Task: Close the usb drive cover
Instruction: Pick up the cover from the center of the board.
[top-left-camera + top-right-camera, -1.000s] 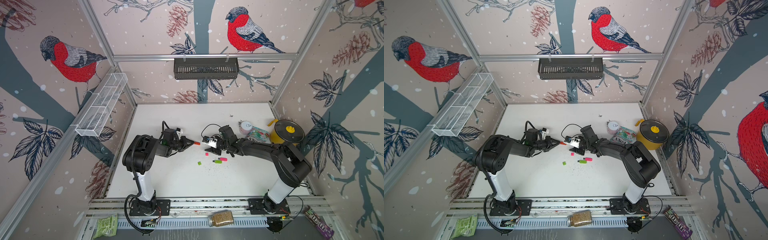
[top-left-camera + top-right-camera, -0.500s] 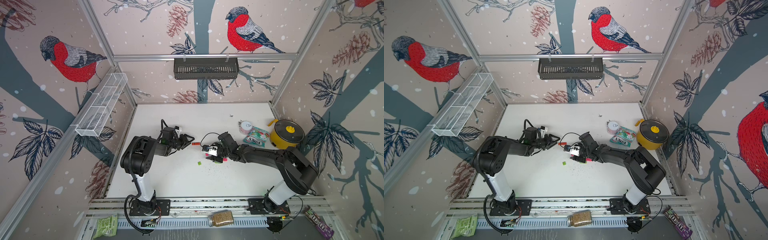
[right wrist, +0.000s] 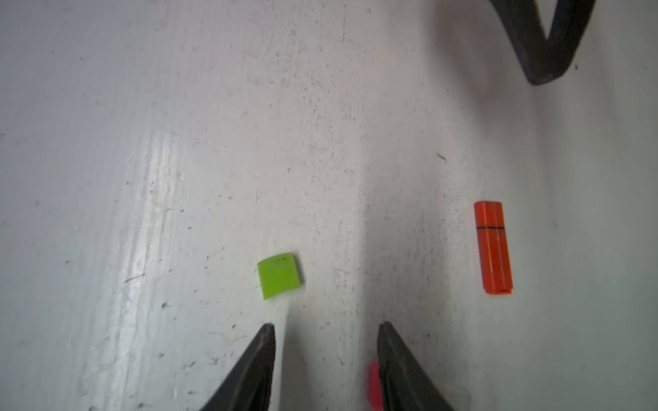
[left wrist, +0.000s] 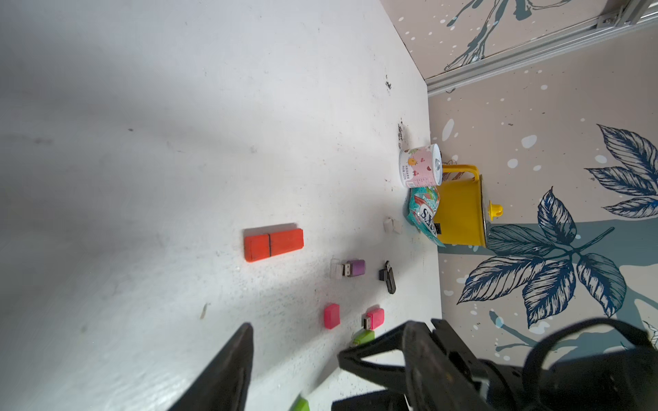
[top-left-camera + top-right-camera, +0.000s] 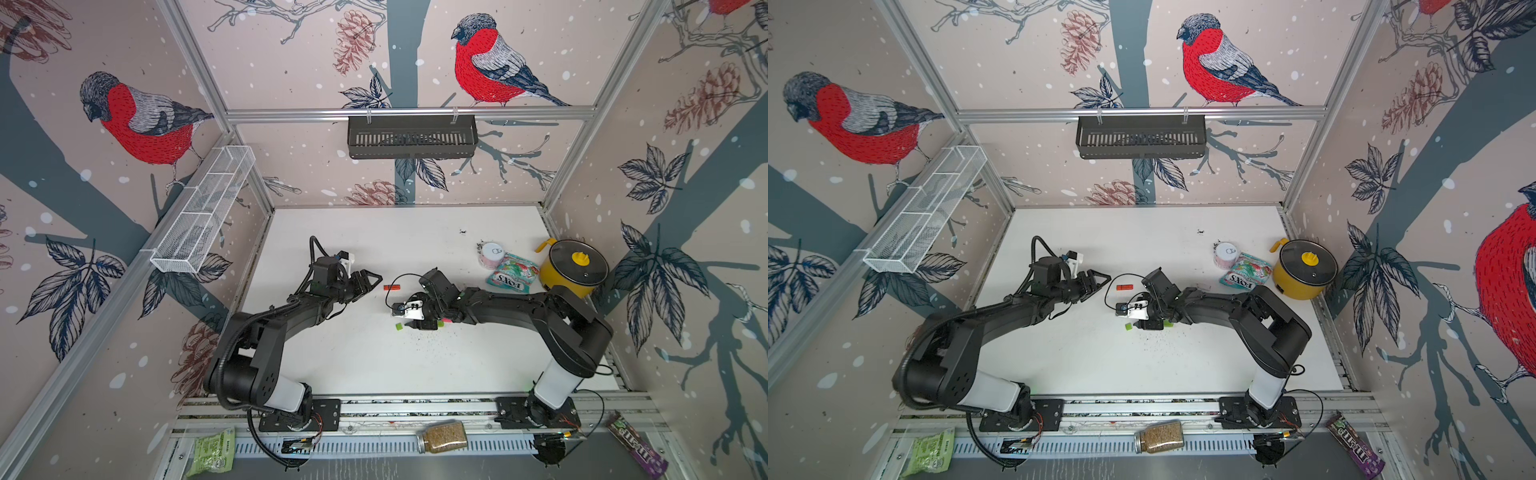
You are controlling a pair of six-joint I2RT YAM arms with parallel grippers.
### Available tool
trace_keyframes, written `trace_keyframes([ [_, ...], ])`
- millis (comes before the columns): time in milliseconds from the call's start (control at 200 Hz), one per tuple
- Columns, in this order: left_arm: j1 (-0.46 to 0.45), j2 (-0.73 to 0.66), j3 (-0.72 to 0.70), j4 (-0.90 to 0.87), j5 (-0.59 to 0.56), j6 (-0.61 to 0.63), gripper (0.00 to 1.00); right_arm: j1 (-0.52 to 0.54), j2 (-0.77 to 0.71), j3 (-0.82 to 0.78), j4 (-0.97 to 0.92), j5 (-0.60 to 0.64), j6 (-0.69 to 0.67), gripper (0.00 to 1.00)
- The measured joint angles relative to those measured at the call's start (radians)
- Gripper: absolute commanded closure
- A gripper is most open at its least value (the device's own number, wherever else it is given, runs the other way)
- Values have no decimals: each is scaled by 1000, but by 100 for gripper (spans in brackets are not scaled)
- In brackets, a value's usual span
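Note:
An orange usb drive (image 5: pixel 392 286) (image 5: pixel 1124 286) lies flat on the white table, its cover on, with a thin dark seam (image 4: pixel 269 244) between cover and body. My left gripper (image 4: pixel 293 343) is open and empty, just left of the drive (image 3: pixel 493 247) and not touching it. My right gripper (image 3: pixel 325 326) is also open, low over the table with nothing between its fingers. A green cap (image 3: pixel 280 275) lies just ahead of one of its fingertips, and a pink piece (image 3: pixel 374 388) lies beside the other.
Loose small drives and caps lie near the right gripper: a pink cap (image 4: pixel 332 315), pink drive (image 4: pixel 374 318), green drive (image 4: pixel 363 337), purple drive (image 4: pixel 354 267) and black drive (image 4: pixel 388 277). A pink can (image 5: pixel 491 254), candy bag (image 5: pixel 512 274) and yellow pot (image 5: pixel 573 268) stand at the right.
My left gripper has opened, let go of the orange drive and drawn back a little to the left. The right gripper has moved away from the drive toward the front, over the green cap.

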Motion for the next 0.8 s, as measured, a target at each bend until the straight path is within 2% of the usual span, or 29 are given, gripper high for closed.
trace_keyframes([
  [175,19,-189,-99,-111,-22,21,34,-1,63,61,-69,-19,-72,55],
  [335,47,-304,-156,-183,-25,26,34,0,99,101,-90,-50,-107,57],
  [800,54,-375,-223,-256,-20,25,34,8,124,122,-108,-95,-145,57],
])
